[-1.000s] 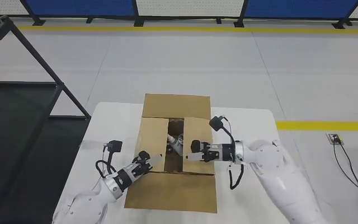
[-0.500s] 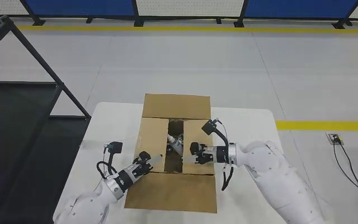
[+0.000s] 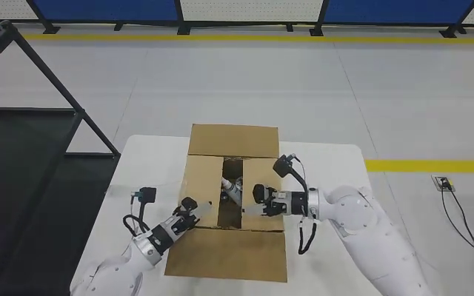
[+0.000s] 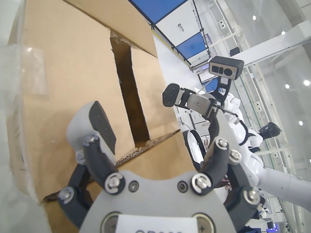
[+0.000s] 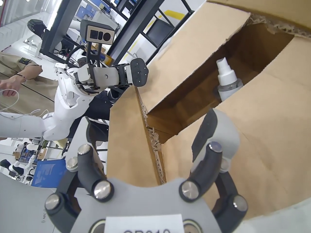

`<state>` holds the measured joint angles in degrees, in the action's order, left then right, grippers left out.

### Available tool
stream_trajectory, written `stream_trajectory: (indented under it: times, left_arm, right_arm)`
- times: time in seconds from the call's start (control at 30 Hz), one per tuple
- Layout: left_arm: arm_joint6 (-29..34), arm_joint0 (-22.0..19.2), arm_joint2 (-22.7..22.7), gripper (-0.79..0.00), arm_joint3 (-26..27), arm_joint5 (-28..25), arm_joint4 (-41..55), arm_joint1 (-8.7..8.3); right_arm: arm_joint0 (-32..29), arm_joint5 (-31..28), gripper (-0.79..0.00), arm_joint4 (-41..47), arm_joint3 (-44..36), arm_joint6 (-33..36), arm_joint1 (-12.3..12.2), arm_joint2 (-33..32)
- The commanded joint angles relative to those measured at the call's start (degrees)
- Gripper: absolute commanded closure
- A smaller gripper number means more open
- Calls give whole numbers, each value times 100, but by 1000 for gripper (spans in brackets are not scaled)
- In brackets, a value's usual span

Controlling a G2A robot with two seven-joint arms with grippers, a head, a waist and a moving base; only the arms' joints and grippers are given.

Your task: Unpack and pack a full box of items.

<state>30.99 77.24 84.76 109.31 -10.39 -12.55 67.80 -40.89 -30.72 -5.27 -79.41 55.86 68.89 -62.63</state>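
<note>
We have left gripper [image 3: 196,207] and right gripper [image 3: 253,201] spread, gripping nothing | poised at box [image 3: 233,140] flaps [image 3: 200,181] | likely to part them and reach the spray bottle [image 5: 227,78].

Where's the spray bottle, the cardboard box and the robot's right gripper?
spray bottle [image 5: 226,75], right wrist view, on its white cap.
cardboard box [image 3: 233,140], top view, on its far flap.
right gripper [image 3: 254,200], top view, midway between its fingertips.
</note>
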Motion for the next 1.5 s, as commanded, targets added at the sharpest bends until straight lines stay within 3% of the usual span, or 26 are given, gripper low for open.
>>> stream_trajectory:
  times: [0.0, 0.2, 0.33, 0.53, 0.7, 1.0, 1.2, 1.47]
  left_arm:
    - [-6, 57, 80, -785, 103, -99, 53, -12]
    - [77, 443, 689, -785, 411, -417, 355, -80]
    - [334, 883, 1423, -785, 473, -698, 811, -146]
    - [1011, 1392, 2245, -785, 277, -1246, 1420, -238]
    - [1671, 1520, 2622, -785, 92, -1372, 1720, -319]
    - [2613, 1702, 2555, -785, 39, -1621, 1371, -436]
    - [2587, 1801, 2368, -785, 75, -1680, 1437, -461]
    - [2777, 1728, 2037, -785, 44, -1631, 1415, -513]
  right_arm:
    - [-44, -53, -785, 62, -95, -26, -22, -74]
    - [-164, -98, -785, 232, -289, -33, -108, -366]
    - [-205, -65, -785, 173, -347, 4, -137, -455]
    - [-221, -50, -785, 171, -356, -30, -137, -456]
    - [-169, 295, -785, 350, -190, -578, -102, -429]
    - [1272, 536, -785, 514, 2020, -2111, 268, 190]
    - [2118, 623, -785, 64, 3426, -2990, 552, 674]
    - [2733, 572, -785, 115, 4828, -3173, 892, 1031]
